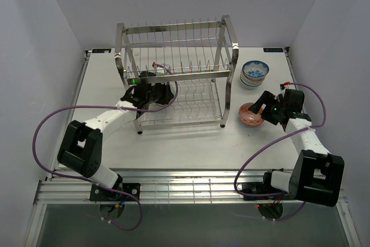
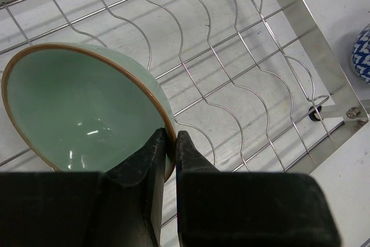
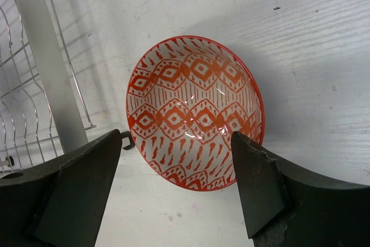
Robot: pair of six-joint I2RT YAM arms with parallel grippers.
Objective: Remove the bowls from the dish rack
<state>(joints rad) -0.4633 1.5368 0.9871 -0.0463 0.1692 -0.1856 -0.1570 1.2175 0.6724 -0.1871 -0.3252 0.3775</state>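
The left claw [image 2: 170, 143] is clenched on the rim of a mint-green bowl [image 2: 81, 108], which lies tilted on the wavy wires in the lower tier of the dish rack [image 1: 173, 44]. The right claw [image 3: 176, 143] is spread wide, a finger on either side of a red-patterned bowl [image 3: 196, 108] that stands on the table [image 1: 173, 143] just beside the rack. A blue-and-white bowl [image 1: 255, 72] stands on a stack of bowls behind it.

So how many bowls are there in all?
About 5: a mint-green bowl in the rack, pinched by the left hand; a red-patterned bowl and a stack of about three, with a blue-and-white one on top, on the table right of it. Others may be hidden.
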